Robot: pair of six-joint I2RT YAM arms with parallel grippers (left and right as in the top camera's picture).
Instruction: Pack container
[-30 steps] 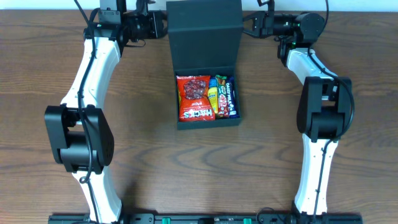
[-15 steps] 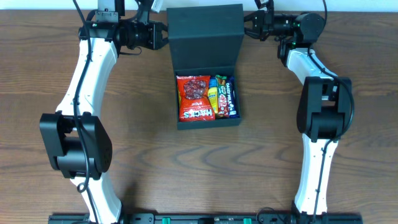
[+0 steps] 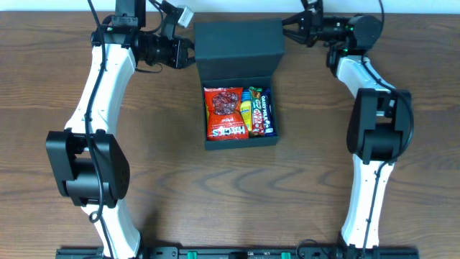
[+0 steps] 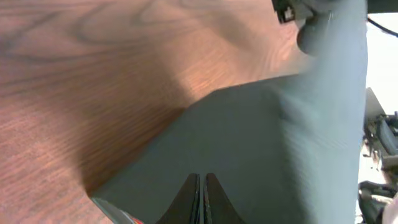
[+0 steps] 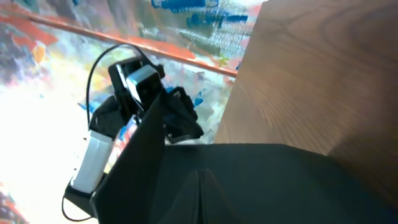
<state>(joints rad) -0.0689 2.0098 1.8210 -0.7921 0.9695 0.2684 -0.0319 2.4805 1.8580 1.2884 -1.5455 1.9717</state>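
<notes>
- The table point(image 3: 302, 187) is dark brown wood, with its grain running from the left edge to the right edge
- The container point(image 3: 241, 142) stands directly on it, midway between the left and right edges and nearer the far edge than the near one
- Its lid point(image 3: 237, 50) rises at the far side, close to the far edge
- A black rail point(image 3: 237, 252) runs along the near edge

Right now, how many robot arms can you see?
2. The left arm reaches up the table's left side, the right arm up its right side. Both end beside the container's raised lid. No other arm shows.
</notes>
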